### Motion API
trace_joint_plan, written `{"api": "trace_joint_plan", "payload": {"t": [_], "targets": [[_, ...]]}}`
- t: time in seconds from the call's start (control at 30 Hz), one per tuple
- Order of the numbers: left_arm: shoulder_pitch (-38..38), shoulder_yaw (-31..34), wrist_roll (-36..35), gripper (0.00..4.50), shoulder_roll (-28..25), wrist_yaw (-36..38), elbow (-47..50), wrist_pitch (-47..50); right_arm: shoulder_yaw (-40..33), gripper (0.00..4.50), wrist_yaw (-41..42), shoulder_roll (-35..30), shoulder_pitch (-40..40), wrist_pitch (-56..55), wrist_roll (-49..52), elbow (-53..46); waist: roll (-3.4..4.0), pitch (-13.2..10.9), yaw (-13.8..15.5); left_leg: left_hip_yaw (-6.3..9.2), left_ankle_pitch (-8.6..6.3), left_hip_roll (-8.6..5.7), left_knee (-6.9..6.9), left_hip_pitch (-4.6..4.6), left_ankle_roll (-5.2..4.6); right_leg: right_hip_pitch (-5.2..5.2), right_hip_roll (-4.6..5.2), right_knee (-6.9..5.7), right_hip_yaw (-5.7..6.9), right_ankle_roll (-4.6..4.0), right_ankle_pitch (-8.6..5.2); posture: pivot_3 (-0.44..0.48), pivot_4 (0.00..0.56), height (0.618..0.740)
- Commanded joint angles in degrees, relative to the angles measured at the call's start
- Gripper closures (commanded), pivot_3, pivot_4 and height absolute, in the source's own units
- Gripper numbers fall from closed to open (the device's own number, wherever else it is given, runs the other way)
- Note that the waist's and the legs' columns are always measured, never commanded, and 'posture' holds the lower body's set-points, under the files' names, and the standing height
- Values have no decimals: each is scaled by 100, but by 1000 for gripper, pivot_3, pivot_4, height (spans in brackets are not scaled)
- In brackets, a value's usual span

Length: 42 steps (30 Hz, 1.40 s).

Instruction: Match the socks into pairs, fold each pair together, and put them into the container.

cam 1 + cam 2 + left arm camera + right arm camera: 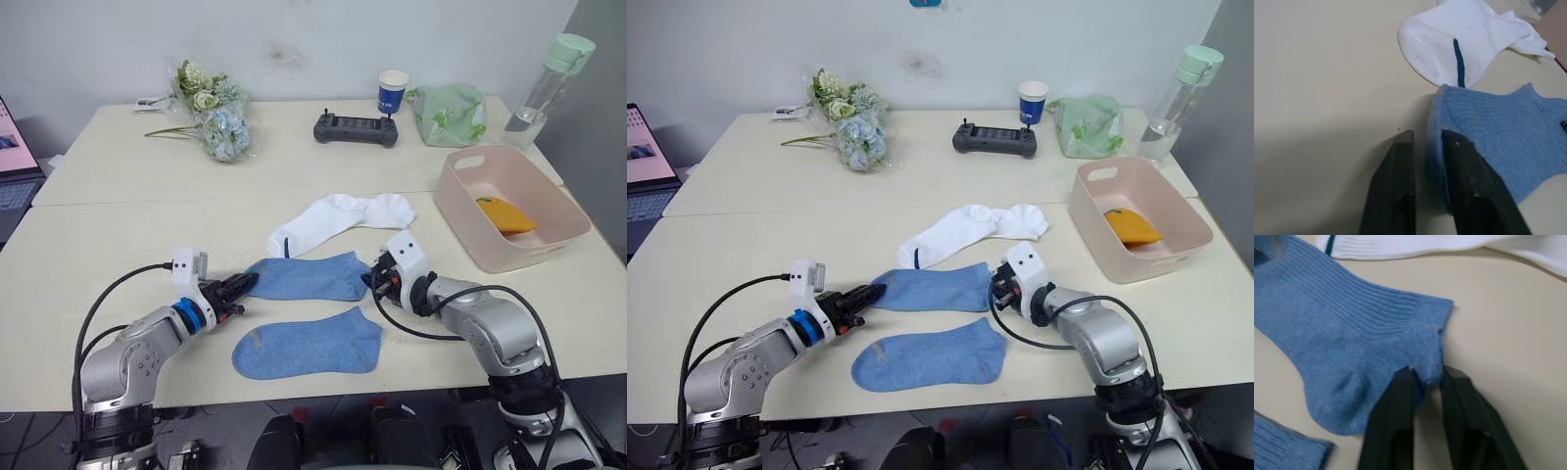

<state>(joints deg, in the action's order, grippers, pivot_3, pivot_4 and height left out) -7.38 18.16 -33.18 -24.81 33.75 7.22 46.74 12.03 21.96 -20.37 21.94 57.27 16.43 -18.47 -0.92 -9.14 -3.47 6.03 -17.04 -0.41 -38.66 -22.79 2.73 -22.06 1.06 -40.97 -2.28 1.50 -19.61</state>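
Both ends of the upper blue sock (pixel 309 277) have slightly open fingers at them, left end effector (pixel 238 287) at nine o'clock, right end effector (pixel 373 281) at three, and a thin edge grip risks slipping as it's carried onto the lower blue sock (pixel 309 345).

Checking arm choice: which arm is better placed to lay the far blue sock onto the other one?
Neither alone: left gripper is slightly open at the far blue sock's toe, right gripper at its cuff. Together they could lay it on the near blue sock.
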Motion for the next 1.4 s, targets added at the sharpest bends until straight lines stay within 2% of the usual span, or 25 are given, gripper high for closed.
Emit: {"api": "trace_joint_plan", "payload": {"t": [0.03,0.17,0.23,0.57,0.83,1.0,1.17,1.4], "targets": [[145,138,74,2386,-391,200,136,-306,-228,2063,57,-131,5,-145,11,-349,0,0,-2,0,0,0,2,1,0,0,0,-1,0,0,0,0,150,740],[74,65,52,1257,-690,490,101,-587,-422,782,129,-210,-9,-109,163,-595,0,0,30,1,0,0,3,-2,0,0,0,4,1,0,0,0,150,740],[-128,-83,110,633,-755,556,-124,-652,-543,96,57,-19,41,-99,257,-549,0,0,42,0,0,-1,3,-1,0,2,2,6,1,0,0,0,150,740],[-1010,-1083,909,614,-604,734,-1502,-1240,-178,40,-175,504,78,-398,-96,268,6,4,45,1,0,-4,3,1,0,4,1,3,8,0,0,0,150,740],[-947,-1481,849,3023,-701,1233,-1213,-919,-16,2827,-67,502,-20,-422,-121,54,8,5,46,1,0,-4,0,0,0,6,3,4,6,0,0,0,150,740],[-918,-1434,773,4472,-695,1272,-1061,-784,-8,4494,-48,487,-36,-427,-125,-4,8,5,43,2,0,-4,0,0,0,6,3,5,7,0,0,0,150,740],[-952,-1140,586,4472,-831,1324,-934,-695,-49,4494,60,463,4,-404,-22,-220,8,4,34,2,0,-4,0,0,0,6,2,5,6,0,0,0,150,740],[-591,89,-694,4472,-1256,1095,411,638,-679,4494,296,469,161,554,881,-1203,7,3,9,9,0,2,5,-2,-1,0,-1,3,8,0,0,0,150,740]]}}
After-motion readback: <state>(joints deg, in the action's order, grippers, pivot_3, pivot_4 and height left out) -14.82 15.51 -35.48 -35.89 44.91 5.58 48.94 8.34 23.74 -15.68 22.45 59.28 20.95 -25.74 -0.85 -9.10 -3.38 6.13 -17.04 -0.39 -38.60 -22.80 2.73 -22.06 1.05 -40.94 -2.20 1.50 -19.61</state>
